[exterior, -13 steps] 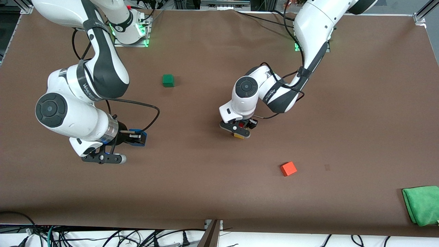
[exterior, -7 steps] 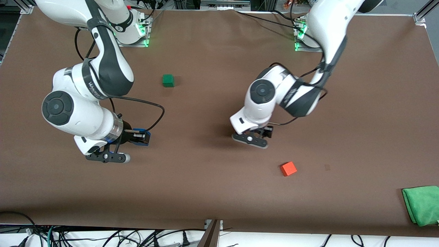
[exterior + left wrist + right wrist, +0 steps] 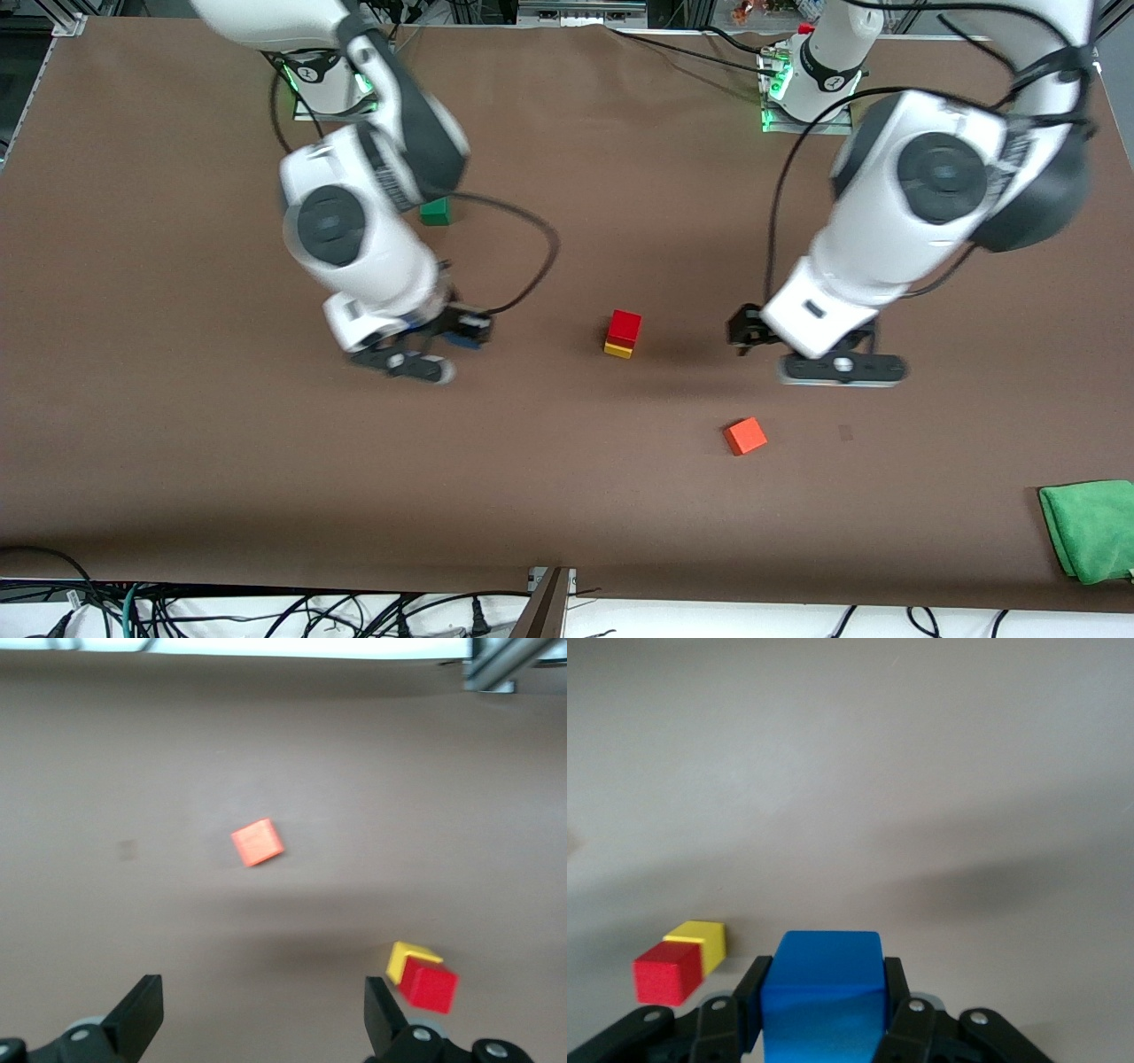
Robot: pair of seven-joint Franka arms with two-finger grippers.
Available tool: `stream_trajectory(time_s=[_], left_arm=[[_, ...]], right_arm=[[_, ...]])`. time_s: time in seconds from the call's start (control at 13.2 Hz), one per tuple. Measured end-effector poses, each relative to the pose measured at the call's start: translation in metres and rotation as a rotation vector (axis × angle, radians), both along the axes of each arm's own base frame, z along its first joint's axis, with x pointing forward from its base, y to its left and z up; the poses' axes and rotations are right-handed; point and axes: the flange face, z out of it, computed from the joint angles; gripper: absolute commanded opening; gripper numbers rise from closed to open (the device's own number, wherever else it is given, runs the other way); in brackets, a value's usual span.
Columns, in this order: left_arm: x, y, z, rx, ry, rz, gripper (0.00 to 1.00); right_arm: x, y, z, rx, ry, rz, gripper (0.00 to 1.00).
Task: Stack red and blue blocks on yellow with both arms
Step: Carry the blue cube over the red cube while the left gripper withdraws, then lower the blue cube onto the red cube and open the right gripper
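A: Status on the stack?

B: The small matte red cube [image 3: 625,324] sat on the small matte yellow cube [image 3: 618,349] mid-table, a bit skewed but seated. A second earlier the left gripper [image 3: 802,354] was down over that spot with red between its fingers; it had since let go, lifted and pulled off toward the left arm's end of the table. Jaws spread wide and empty in the left wrist view.

A: Blue?

B: The deep blue matte cube [image 3: 822,997] was clamped between the right gripper's [image 3: 443,341] fingers, held up over the table. The right arm had swung from its own end in toward the middle over the last second; the stack showed near in its wrist view.

A: So red done, blue pending.

B: That's my read. Blue needs centring over red, since red's offset leaves less margin. The orange-red cube [image 3: 745,435] and green cube [image 3: 434,211] lay untouched, well apart from the stack.
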Motion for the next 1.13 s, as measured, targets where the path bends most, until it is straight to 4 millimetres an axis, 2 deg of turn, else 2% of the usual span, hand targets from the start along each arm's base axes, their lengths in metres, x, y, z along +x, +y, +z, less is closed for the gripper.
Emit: stream_trajectory(time_s=[0.15, 0.23, 0.3, 0.45, 0.61, 0.76, 0.91, 1.13], left_arm=[[-0.005, 0.048, 0.025, 0.026, 0.029, -0.039, 1.00], [-0.010, 0.074, 0.040, 0.021, 0.045, -0.056, 1.00], [-0.017, 0.099, 0.055, 0.010, 0.068, -0.071, 1.00], [-0.037, 0.137, 0.079, 0.013, 0.119, -0.079, 1.00], [-0.055, 0.154, 0.095, 0.034, 0.147, -0.062, 1.00], [-0.067, 0.162, 0.099, 0.047, 0.164, -0.049, 1.00], [-0.074, 0.168, 0.092, 0.054, 0.188, -0.035, 1.00], [-0.075, 0.185, 0.077, 0.011, 0.223, 0.005, 1.00]], right_arm=[[-0.034, 0.067, -0.026, -0.022, -0.039, -0.053, 0.28], [-0.047, 0.094, -0.037, -0.018, -0.055, -0.077, 0.28], [-0.053, 0.115, -0.046, -0.006, -0.070, -0.098, 0.28], [-0.056, 0.141, -0.064, 0.042, -0.109, -0.144, 0.28], [-0.060, 0.160, -0.078, 0.085, -0.135, -0.187, 0.29], [-0.062, 0.167, -0.082, 0.099, -0.142, -0.200, 0.33], [-0.064, 0.169, -0.082, 0.099, -0.142, -0.199, 0.35], [-0.070, 0.174, -0.096, 0.088, -0.132, -0.196, 0.39]])
